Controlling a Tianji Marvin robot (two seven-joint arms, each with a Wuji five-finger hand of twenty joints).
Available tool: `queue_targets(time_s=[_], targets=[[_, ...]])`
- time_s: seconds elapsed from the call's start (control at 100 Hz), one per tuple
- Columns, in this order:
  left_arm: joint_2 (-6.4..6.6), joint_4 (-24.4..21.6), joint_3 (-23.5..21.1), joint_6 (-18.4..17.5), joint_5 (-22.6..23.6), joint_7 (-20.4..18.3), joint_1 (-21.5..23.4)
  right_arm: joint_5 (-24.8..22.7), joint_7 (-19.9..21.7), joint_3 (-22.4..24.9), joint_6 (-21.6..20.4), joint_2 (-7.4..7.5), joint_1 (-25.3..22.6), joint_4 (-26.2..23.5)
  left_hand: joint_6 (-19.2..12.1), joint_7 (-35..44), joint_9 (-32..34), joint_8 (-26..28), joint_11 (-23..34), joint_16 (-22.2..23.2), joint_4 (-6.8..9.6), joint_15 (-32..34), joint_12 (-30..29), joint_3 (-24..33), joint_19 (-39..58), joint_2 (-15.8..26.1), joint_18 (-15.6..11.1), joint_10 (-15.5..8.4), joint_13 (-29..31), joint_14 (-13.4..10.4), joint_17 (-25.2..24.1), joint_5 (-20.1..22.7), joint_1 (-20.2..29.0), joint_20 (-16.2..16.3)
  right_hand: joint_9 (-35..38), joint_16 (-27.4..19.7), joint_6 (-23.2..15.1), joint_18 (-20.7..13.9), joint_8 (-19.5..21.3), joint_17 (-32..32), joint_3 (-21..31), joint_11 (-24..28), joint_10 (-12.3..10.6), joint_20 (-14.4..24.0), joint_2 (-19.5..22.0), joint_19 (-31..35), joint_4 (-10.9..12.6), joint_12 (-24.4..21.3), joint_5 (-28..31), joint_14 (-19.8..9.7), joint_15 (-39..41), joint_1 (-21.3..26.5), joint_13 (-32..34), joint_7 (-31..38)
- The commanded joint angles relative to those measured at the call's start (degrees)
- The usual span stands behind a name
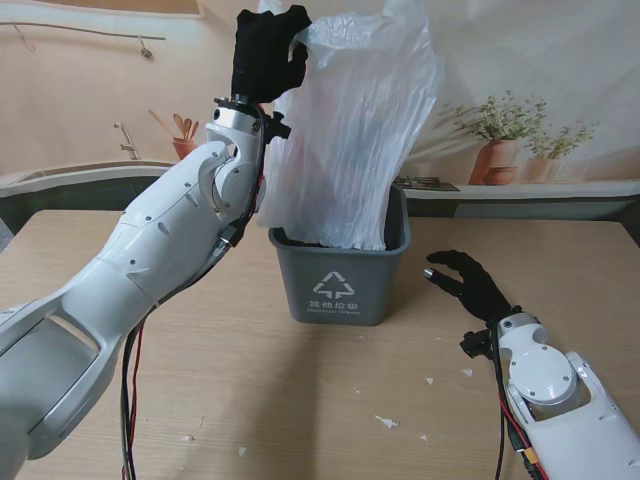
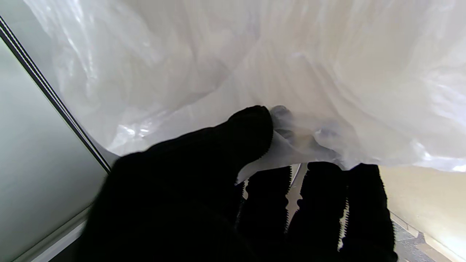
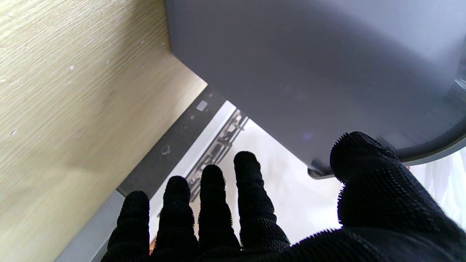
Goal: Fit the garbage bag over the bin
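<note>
Garbage bag (image 1: 352, 140), white and translucent, is hanging high over the middle of the wooden table (image 1: 200, 370) in the stand view, its lower end dipping into the grey bin (image 1: 345, 280) while its upper part is bunching well above the rim. The left hand (image 1: 268, 52), in a black glove, is gripping the bag's top edge at the upper left, arm raised steeply. The right hand (image 1: 468, 280) is hovering just beside the bin's right wall, holding nothing, fingers apart and curling slightly. Small white scraps (image 1: 386, 422) are lying on the table nearer to me.

The left wrist view is giving what the stand view cannot: the thumb (image 2: 251, 131) is pressing a fold of the bag (image 2: 255, 65) against the other fingers (image 2: 324, 182), so the film is pinched between them. The bin is not showing here.

The right wrist view is showing the bin's smooth grey wall (image 3: 309, 65) close ahead and the table's wood grain (image 3: 72, 91) beside it. The four fingers (image 3: 211, 196) are lying side by side, slightly parted, the thumb (image 3: 364, 160) standing well apart near the bin's rim, touching nothing that I can make out.
</note>
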Motion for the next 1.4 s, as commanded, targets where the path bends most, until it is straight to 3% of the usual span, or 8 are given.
queue_targets(time_s=[0.0, 0.26, 0.51, 0.66, 0.9, 1.04, 1.39], targets=[[-1.43, 0.0, 0.1, -0.2, -0.9, -0.2, -1.2, 0.2, 0.6, -0.1, -0.1, -0.43, -0.1, 0.0, 1.3, 1.1, -0.4, -0.5, 2.0, -0.9, -1.43, 1.5, -0.5, 0.8, 1.9, 0.5, 0.9, -0.6, -1.6, 1.3, -0.9, -1.2, 3.3, 0.4, -1.6, 0.6, 0.4, -0.4, 0.6, 0.1, -1.3, 1.4, -1.6, 1.0, 1.7, 0.9, 1.8, 0.4, 0.1, -0.4, 0.4, 0.6, 0.1, -0.4], [-3.39, 8.2, 3.0, -3.9, -2.0, 1.8, -2.4, 0.4, 0.5, 0.0, -0.5, -0.49, -0.1, 0.3, 1.5, 0.6, -0.5, -0.6, 1.4, -1.7, -1.86, 1.4, -1.6, 1.5, 1.9, -0.2, 0.8, -0.6, -1.8, 1.4, -0.7, -1.4, 3.0, 0.4, -1.6, 0.6, 0.4, -0.3, 0.6, 0.1, -1.3, 1.4, -1.6, 1.0, 1.7, 0.9, 1.8, 0.4, 0.2, -0.5, 0.4, 0.6, 0.1, -0.4], [-3.25, 12.6, 5.2, -10.5, 0.8, 3.8, -3.0, 0.3, 0.2, -0.2, -0.3, -0.54, 0.2, 0.7, 1.0, 0.1, -1.2, -0.6, 0.7, -2.6, -3.18, 0.9, -2.7, 0.2, 1.9, 0.9, 0.1, -1.1, -2.6, 0.8, -0.9, -1.8, 3.8, 0.4, -1.6, 0.6, 0.4, -0.4, 0.6, 0.1, -1.3, 1.4, -1.6, 1.0, 1.8, 0.9, 1.8, 0.4, 0.2, -0.5, 0.4, 0.6, 0.0, -0.5], [-2.11, 12.6, 5.9, -12.7, 3.8, 5.1, -2.4, 0.2, 0.4, -0.4, -0.2, -0.49, 0.4, 0.8, 0.8, 0.0, -1.5, -0.5, 0.5, -2.8, -3.50, 0.8, -3.0, -0.4, 1.9, 1.4, 0.0, -1.2, -2.9, 0.7, -0.9, -2.1, 4.3, 0.3, -1.6, 0.6, 0.4, -0.5, 0.6, 0.1, -1.3, 1.4, -1.6, 1.0, 1.8, 0.9, 1.8, 0.4, 0.1, -0.5, 0.3, 0.7, 0.0, -0.5], [1.03, 8.7, 3.7, -14.1, 7.5, 4.4, -1.1, -0.1, 0.5, -0.6, -0.1, -0.45, 0.5, 0.8, 0.7, -0.1, -1.5, -0.5, 0.1, -3.3, -3.79, 0.7, -3.6, -1.4, 1.8, 1.9, -0.2, -1.2, -3.0, 0.9, -1.1, -1.9, 5.1, 0.3, -1.5, 0.6, 0.5, -0.7, 0.6, 0.1, -1.4, 1.3, -1.7, 0.9, 1.8, 0.8, 1.8, 0.4, 0.1, -0.6, 0.4, 0.6, 0.0, -0.5], [2.03, 8.7, 3.9, -15.4, 10.1, 6.0, -1.7, -0.2, 0.4, -0.7, -0.1, -0.45, 0.5, 0.8, 1.0, -0.3, -1.5, -0.5, 0.1, -3.4, -3.81, 0.9, -4.0, -1.3, 1.8, 1.8, 0.2, -0.8, -3.1, 1.2, -1.1, -1.9, 5.4, 0.2, -1.5, 0.6, 0.5, -0.8, 0.7, 0.1, -1.4, 1.3, -1.7, 0.9, 1.8, 0.8, 1.8, 0.4, 0.1, -0.6, 0.5, 0.6, -0.1, -0.4], [4.39, 7.8, 2.3, -13.8, 13.5, 7.3, -2.2, -0.4, 0.3, -1.2, 0.1, -0.47, 0.9, 1.3, 2.9, -1.7, -1.0, -1.5, 0.3, -4.4, -3.52, 1.5, -5.6, 0.2, 1.4, 0.4, 1.8, 1.1, -3.7, 3.7, -2.2, 0.2, 6.0, 0.0, -1.6, 0.7, 0.6, -1.0, 0.7, 0.1, -1.4, 1.3, -1.7, 0.8, 1.8, 0.7, 1.8, 0.4, 0.1, -0.8, 0.5, 0.6, -0.2, -0.4]])
